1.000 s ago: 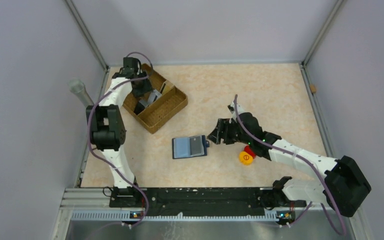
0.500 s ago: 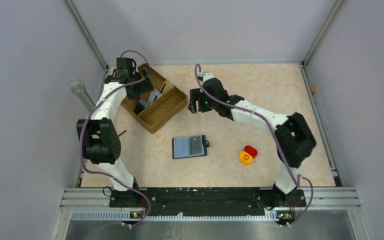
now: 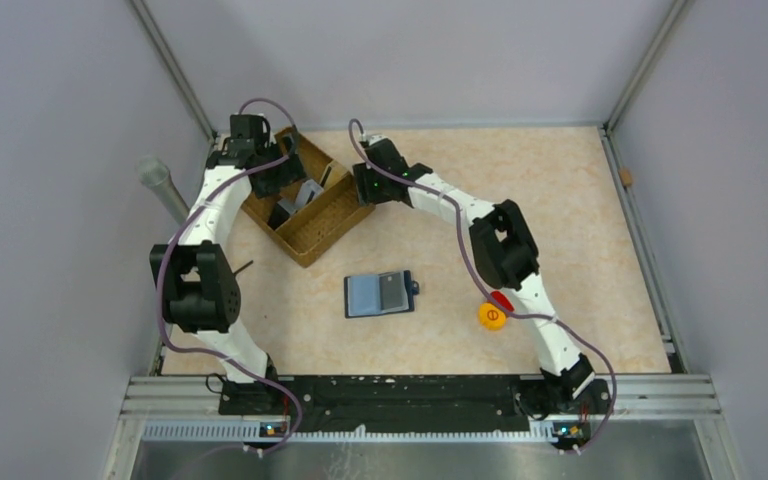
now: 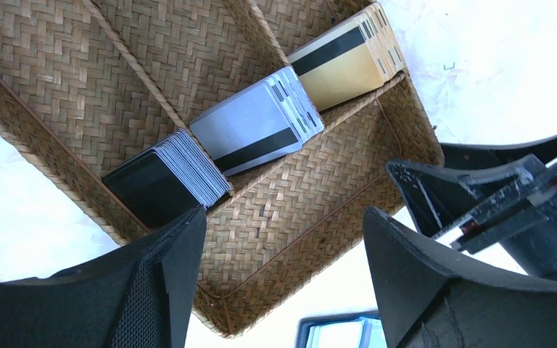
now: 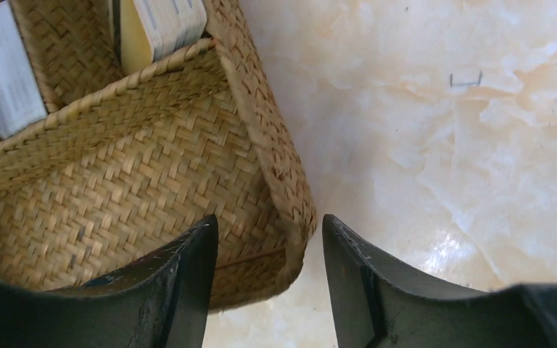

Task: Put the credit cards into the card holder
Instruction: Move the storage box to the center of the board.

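The credit cards stand in stacks in a brown woven tray [image 3: 332,222] at the back left. The left wrist view shows a black stack [image 4: 156,181], a silver stack [image 4: 254,127] and a gold stack [image 4: 341,58]. The card holder [image 3: 380,293] lies open on the table, dark blue with a lighter inside; its edge shows in the left wrist view [image 4: 337,332]. My left gripper [image 4: 284,214] is open and empty above the tray, near the black stack. My right gripper [image 5: 270,219] is open and empty, its jaws on either side of the tray's right corner wall [image 5: 290,210].
A yellow and a red round piece [image 3: 493,313] lie right of the card holder. A grey tube [image 3: 160,185] stands outside the left rail. A small staple [image 5: 466,80] lies on the table. Walls enclose three sides.
My right arm has swung from beside the card holder up and left to the tray's right corner. My left gripper has shifted slightly over the tray.
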Motion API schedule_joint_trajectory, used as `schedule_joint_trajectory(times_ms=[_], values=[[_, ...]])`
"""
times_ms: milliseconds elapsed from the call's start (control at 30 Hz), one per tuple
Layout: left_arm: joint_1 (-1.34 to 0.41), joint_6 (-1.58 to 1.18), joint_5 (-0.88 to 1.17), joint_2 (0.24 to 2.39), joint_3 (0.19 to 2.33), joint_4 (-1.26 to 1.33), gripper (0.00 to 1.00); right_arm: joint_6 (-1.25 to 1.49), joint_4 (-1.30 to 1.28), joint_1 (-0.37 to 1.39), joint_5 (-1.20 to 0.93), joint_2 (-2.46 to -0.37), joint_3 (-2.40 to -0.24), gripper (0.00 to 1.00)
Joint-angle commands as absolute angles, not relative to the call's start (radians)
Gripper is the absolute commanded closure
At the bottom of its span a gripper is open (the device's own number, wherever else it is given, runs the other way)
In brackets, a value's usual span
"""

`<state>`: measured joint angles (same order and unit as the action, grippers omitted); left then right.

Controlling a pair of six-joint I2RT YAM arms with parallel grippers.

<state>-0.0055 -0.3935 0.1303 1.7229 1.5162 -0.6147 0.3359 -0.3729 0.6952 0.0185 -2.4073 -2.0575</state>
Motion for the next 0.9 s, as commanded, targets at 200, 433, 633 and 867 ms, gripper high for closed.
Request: schedule_joint_trajectory(times_ms=[200, 433, 633, 867], values=[[-0.006, -0.398, 0.192, 1.684, 1.542, -0.620, 0.19, 0.397, -0.544, 0.681, 0.201, -2.447, -2.167, 0.75], [-0.006, -0.405, 0.207, 1.692, 1.539, -0.620, 0.19, 0.511, -0.573, 0.663, 0.332, -2.311, -1.970, 0.89], [-0.013, -0.407, 0.209, 1.697, 1.536, -0.618, 0.19, 0.588, -0.518, 0.607, 0.365, -2.184, -1.768, 0.97], [-0.028, -0.407, 0.205, 1.714, 1.531, -0.618, 0.20, 0.671, -0.480, 0.531, 0.420, -2.050, -1.561, 1.00]])
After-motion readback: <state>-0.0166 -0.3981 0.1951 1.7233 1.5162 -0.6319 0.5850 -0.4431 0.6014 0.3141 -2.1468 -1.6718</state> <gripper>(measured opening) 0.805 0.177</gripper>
